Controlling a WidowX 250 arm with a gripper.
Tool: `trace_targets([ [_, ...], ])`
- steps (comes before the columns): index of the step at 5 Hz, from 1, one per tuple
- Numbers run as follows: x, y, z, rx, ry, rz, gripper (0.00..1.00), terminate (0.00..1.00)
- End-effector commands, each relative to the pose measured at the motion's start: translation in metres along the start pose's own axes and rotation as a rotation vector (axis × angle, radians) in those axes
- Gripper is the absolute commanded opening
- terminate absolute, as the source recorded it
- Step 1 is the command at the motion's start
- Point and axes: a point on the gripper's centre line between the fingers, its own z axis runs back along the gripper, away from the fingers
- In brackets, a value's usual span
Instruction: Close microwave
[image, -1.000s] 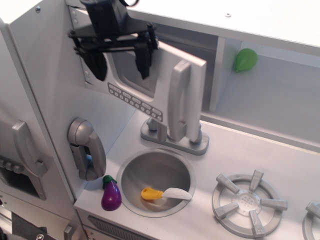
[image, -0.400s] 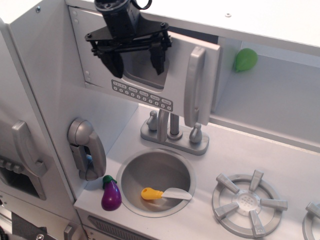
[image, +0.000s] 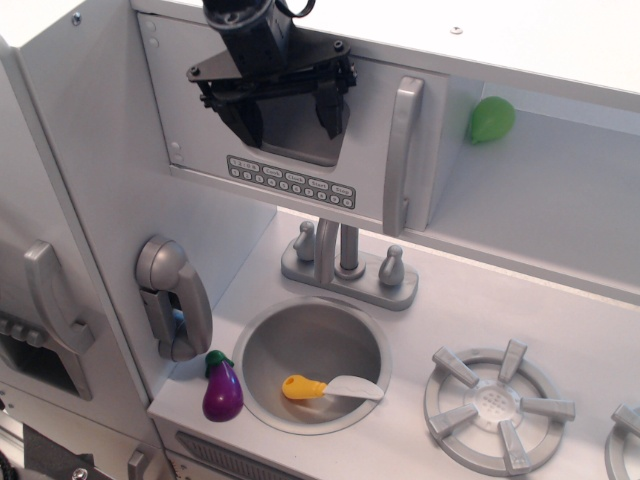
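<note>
Microwave (image: 290, 140): upper left of toy kitchen, above the faucet (image: 345, 260); door nearly flush with the cabinet front, silver handle (image: 400, 150) at its right edge. Gripper (image: 288, 108): black, spread wide and empty, fingers (image: 240, 120) against the dark door window. Sink (image: 262, 345): holds a yellow-handled knife (image: 330, 388). Eggplant (image: 222, 388): near left of sink. Green fruit (image: 490, 118): far right shelf.

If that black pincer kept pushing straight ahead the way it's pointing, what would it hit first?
The pincer points at the microwave door, fingers spread over its dark window. It would meet that window first; it may already be touching, though depth is hard to judge here.
</note>
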Motion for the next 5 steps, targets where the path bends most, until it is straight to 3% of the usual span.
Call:
trace_targets([
  [1,-0.015,0.008,0.037,0.093,0.149,0.042,1.00,0.00],
  [2,-0.036,0.032,0.064,0.206,0.349,0.034,1.00,0.00],
  [3,-0.037,0.054,0.080,0.161,0.343,0.034,1.00,0.00],
  [4,-0.041,0.073,0.082,0.117,0.326,-0.006,1.00,0.00],
  [5,-0.022,0.094,0.083,0.105,0.325,-0.046,1.00,0.00],
])
